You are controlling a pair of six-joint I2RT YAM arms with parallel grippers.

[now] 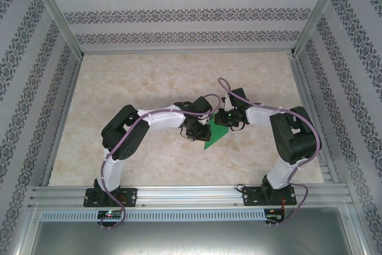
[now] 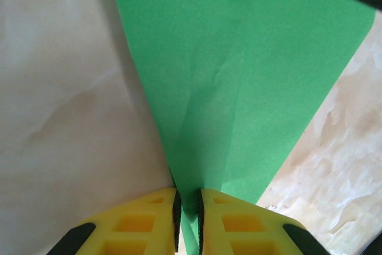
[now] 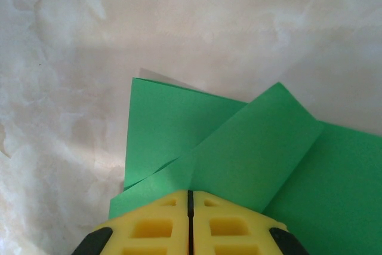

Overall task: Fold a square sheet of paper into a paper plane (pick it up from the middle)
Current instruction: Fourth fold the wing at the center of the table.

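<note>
Looks light, limp, quick to crease: is closing left end effector [image 2: 188, 207] around paper's narrow tip, clenches right end effector [image 3: 190, 198] on folded flap.

Folded green paper [image 1: 215, 137] on marbled table [image 1: 149, 82]

bright green sheet of paper [image 2: 239, 58]; cream marbled desk [image 1: 149, 82]; left claw [image 2: 188, 219], right claw [image 3: 190, 219] yellow and black; grey floral-striped walls [image 1: 179, 13].
</note>
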